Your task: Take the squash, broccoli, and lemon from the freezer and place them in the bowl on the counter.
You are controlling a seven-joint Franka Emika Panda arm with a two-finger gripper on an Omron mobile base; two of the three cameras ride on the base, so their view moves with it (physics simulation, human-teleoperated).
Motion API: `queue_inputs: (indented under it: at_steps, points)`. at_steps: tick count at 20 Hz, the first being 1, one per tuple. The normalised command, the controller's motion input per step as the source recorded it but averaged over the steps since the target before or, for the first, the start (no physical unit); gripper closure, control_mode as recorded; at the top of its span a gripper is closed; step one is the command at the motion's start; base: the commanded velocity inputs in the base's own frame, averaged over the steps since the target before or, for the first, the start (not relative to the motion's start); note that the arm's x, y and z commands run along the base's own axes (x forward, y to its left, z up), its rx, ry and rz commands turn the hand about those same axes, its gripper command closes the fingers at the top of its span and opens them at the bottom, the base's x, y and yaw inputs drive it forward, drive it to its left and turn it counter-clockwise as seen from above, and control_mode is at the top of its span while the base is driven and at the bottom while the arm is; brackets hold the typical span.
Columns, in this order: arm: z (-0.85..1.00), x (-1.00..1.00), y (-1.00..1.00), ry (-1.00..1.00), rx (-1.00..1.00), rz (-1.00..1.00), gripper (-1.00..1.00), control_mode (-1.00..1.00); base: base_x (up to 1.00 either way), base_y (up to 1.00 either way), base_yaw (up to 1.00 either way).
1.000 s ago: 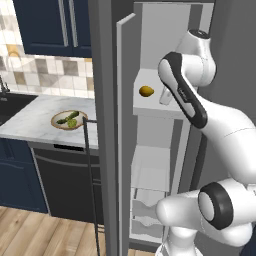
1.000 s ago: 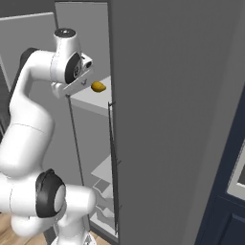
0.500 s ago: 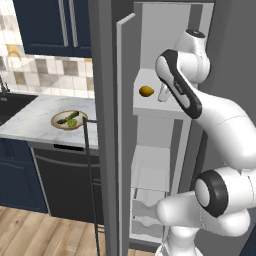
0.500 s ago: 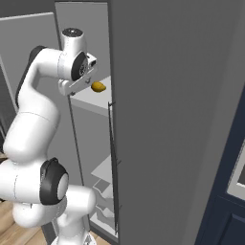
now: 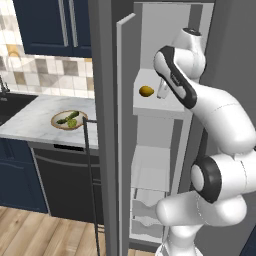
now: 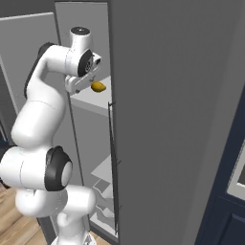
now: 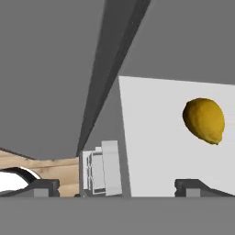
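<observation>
The lemon (image 5: 146, 91) lies alone on a white shelf of the open freezer (image 5: 156, 107), at about chest height. My gripper (image 7: 119, 188) hovers over that shelf, just beside the lemon (image 7: 204, 120), which sits ahead and off to one side of the fingertips (image 7: 195, 186). The jaws stand open with nothing between them. In the right base view the hand (image 6: 80, 85) is right next to the lemon (image 6: 98, 87). On the counter (image 5: 30, 125) to the left, the bowl (image 5: 57, 124) holds the dark green squash (image 5: 67, 117) and the light green broccoli (image 5: 73, 123).
The grey freezer door (image 5: 125, 130) stands open between the shelf and the counter. White drawers (image 5: 147, 210) fill the freezer's lower part. A dark dishwasher front (image 5: 65, 185) sits under the counter, and navy wall cabinets (image 5: 55, 25) hang above it.
The arm has risen slightly and the hand has drawn closer to the lemon. The jaws stay open, and the lemon and bowl have not moved.
</observation>
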Motion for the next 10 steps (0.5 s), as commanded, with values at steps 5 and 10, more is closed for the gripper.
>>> queue_inputs:
  at_steps: [5, 10]
  points:
    - [-0.12, 0.31, -0.01, 0.01, 0.0, 0.03, -1.0, -1.0, 0.0, 0.0, 0.0]
    - [-0.13, 0.3, -0.01, 0.01, 0.0, 0.04, -1.0, -1.0, 0.0, 0.0, 0.0]
